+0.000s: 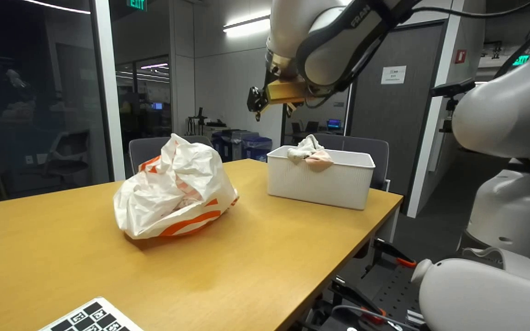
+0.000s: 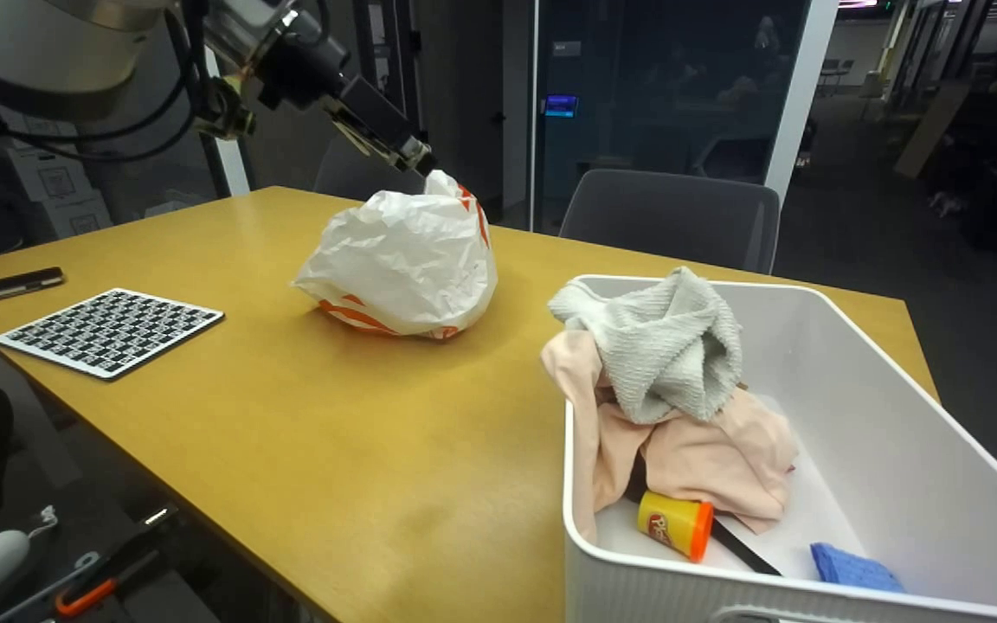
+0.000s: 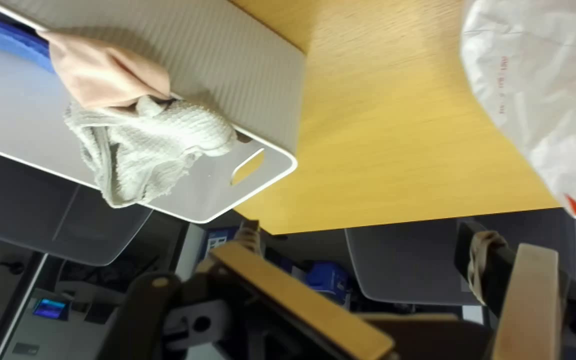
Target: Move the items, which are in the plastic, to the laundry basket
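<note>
The white plastic bag with orange markings sits crumpled on the table; it shows in both exterior views and at the right edge of the wrist view. Its contents are hidden. The white ribbed laundry basket stands at the table's end. In it are a pale grey cloth and a peach cloth, both piled at the rim, a yellow can with an orange lid, and a blue sponge. My gripper is open and empty, raised above the table between bag and basket.
A checkered board and a dark flat object lie on the wooden table near its edge. Chairs stand along the far side. Clamps sit by the robot base.
</note>
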You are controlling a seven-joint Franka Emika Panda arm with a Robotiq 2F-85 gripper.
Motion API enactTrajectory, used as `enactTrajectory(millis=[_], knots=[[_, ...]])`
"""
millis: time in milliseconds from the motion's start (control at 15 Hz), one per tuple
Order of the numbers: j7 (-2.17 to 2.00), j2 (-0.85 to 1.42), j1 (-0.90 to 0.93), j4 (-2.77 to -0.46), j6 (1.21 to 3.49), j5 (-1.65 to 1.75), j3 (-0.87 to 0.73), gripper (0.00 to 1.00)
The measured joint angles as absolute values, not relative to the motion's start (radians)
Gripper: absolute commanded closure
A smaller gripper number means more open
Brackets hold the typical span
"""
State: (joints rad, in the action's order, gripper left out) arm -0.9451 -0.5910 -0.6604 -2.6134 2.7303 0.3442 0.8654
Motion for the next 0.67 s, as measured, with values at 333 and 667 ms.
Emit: enactTrajectory(millis=[333, 667], knots=[[-0.792, -0.596, -0.33, -2.613, 2.597, 0.142, 0.642, 0.0], [-0.782, -0.591, -0.315, -2.615, 2.593, 0.137, 0.626, 0.0]])
